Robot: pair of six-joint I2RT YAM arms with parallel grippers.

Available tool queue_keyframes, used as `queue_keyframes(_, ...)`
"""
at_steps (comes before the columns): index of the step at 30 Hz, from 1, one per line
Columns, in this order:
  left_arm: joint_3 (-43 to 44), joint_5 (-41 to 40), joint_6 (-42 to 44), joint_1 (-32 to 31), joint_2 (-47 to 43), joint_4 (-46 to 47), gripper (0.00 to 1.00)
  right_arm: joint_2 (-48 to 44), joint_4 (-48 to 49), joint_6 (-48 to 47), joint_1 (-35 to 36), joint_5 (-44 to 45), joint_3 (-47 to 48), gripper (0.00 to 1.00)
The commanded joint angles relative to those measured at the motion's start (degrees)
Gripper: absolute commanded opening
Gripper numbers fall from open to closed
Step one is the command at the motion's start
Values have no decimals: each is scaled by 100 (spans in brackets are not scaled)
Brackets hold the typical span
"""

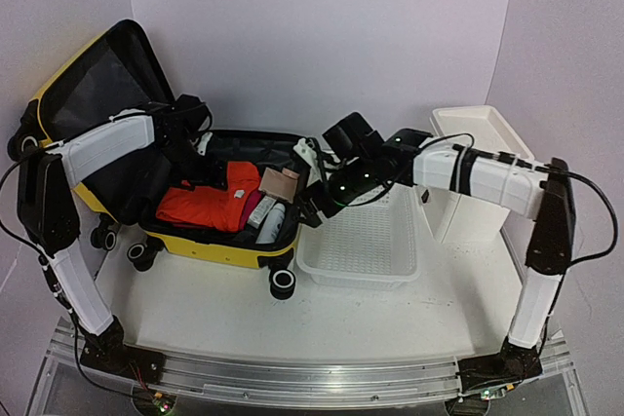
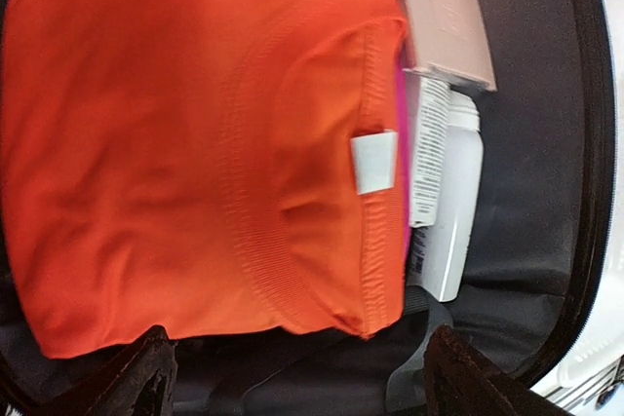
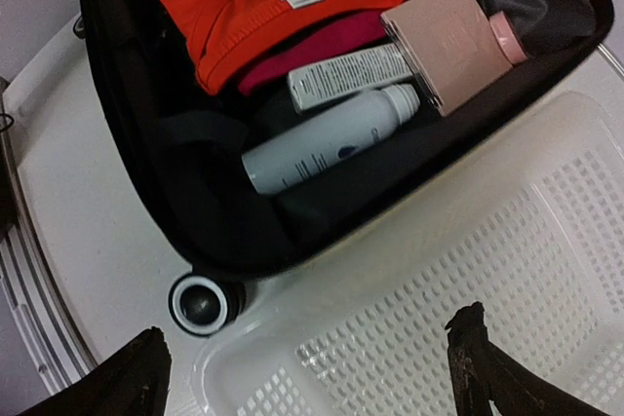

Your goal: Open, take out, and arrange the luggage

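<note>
White tabletop (image 1: 195,314) holds the luggage (image 1: 214,248) at centre-left — lid up, orange garment (image 1: 205,204) inside. Left gripper (image 2: 297,348) and right gripper (image 3: 310,328) gape wide, empty.

Back wall (image 1: 312,36) plain, pale lilac-white, fills upper centre of top view. Side walls same colour: left wall (image 1: 49,7) at upper left, right wall (image 1: 575,65) at right edge. White table (image 1: 214,309) across lower half, soft shadows on it. Metal rail (image 1: 292,377) along bottom edge. White cabinet (image 1: 483,133) at right, near right wall. Light even, diffuse.
</note>
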Motion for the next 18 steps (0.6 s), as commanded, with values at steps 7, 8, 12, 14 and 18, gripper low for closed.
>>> queue_keyframes(7, -997, 1475, -1848, 1226, -1142, 493, 86, 2202, 528, -2534, 24, -817, 2558, 96)
queue_keyframes(8, -1005, 1487, -1868, 1229, -1159, 495, 87, 2412, 500, -2822, 56, -767, 2802, 96)
queue_keyframes(12, -1188, 1507, -1725, 1228, -1216, 538, 89, 3147, 468, -3128, 63, -649, 3625, 98)
queue_keyframes(14, -1303, 1474, -1699, 1232, -1241, 572, 89, 3346, 423, -2763, 58, -490, 3883, 98)
queue_keyframes(18, -1561, 1553, -2299, 1225, -1345, 980, 89, 3174, 434, -2134, 63, -401, 3698, 98)
